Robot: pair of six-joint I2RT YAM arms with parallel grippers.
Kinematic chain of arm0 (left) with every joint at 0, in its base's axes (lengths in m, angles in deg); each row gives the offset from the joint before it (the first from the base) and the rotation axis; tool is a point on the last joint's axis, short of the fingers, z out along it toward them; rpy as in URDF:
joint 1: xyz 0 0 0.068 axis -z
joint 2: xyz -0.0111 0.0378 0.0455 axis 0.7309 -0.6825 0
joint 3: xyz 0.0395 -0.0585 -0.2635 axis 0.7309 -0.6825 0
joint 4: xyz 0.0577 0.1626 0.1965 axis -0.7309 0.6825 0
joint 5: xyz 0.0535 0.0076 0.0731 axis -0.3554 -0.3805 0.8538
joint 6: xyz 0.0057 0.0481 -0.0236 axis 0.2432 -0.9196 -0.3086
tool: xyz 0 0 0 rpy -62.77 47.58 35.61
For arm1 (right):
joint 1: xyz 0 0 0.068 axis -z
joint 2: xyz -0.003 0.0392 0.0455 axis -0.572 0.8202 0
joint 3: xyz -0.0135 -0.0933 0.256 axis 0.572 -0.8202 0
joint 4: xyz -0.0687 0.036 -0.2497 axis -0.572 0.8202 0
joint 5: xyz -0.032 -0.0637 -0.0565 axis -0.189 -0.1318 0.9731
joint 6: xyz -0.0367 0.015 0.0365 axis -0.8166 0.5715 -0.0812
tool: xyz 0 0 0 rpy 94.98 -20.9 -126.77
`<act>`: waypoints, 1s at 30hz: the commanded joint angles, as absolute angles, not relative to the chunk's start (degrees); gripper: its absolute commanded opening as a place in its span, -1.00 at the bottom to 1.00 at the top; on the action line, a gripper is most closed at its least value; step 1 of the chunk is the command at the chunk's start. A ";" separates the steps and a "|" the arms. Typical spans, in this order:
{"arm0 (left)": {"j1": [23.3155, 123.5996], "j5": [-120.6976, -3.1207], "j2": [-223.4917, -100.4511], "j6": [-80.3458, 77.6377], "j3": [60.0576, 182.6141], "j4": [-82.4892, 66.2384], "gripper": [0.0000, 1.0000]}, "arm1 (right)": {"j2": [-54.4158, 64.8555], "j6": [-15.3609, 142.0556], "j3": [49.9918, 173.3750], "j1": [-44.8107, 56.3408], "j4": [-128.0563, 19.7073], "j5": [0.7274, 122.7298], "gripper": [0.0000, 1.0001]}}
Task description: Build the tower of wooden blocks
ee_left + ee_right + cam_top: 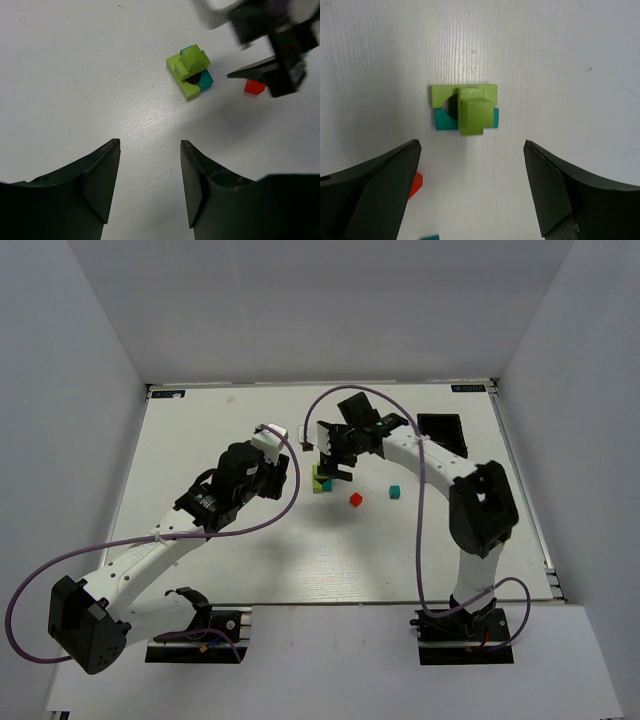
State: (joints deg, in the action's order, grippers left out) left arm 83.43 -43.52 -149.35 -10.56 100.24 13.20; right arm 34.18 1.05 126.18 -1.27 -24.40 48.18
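Note:
The wood block tower stands low on the white table: a lime bar and a teal bar lie side by side, and a lime cube sits on top. It also shows in the left wrist view as the tower and from above as the tower. My right gripper hovers over it, open wide and empty, clear of the blocks; from above the right gripper is just right of the stack. My left gripper is open with only bare table between its fingers, some way left of the tower.
A loose red cube lies just right of the tower, and a loose teal cube lies farther right. A black tray sits at the back right. White walls enclose the table on three sides.

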 commanded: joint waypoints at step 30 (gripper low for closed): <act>83.08 -44.51 -147.56 -10.82 100.06 12.79 0.20 | 24.59 -22.31 106.54 22.85 -11.61 33.77 0.81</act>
